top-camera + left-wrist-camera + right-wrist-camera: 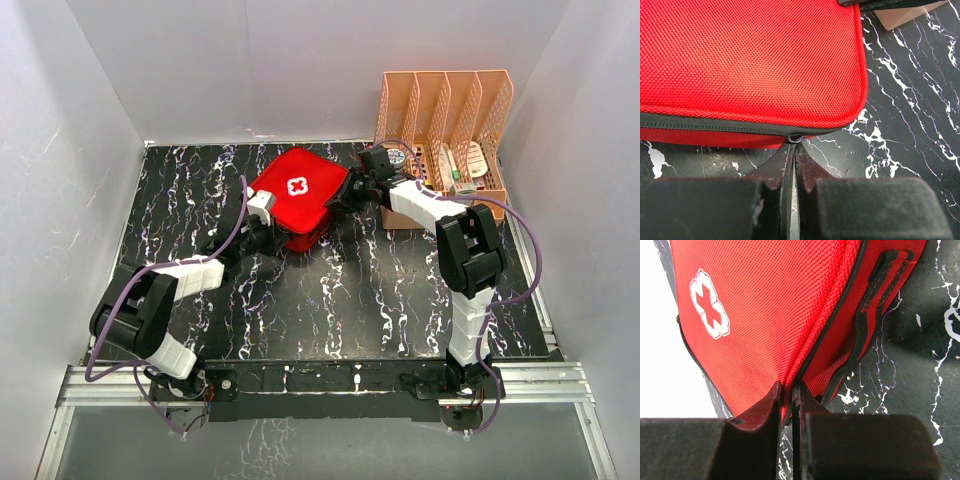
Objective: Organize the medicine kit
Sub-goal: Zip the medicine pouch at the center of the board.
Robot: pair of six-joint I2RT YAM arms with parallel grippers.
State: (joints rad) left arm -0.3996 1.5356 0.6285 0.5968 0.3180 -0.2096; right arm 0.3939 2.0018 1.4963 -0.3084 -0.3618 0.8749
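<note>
The left gripper is pinched shut on the zip pull. The right gripper is clamped on an edge seam of the medicine kit, which lies far-centre on the table. The fabric is judged soft and light, best held by its seams.

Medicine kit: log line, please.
medicine kit: lid down | left gripper: shut on zipper pull | right gripper: shut on its edge

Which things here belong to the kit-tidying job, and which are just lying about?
Part of the job:
- medicine kit
- its zip pull, pinched by the left gripper
- right gripper, clamped on the kit's edge

Just lying about:
- orange-pink file rack, small items in its slots
- beige block in front of the rack
</note>
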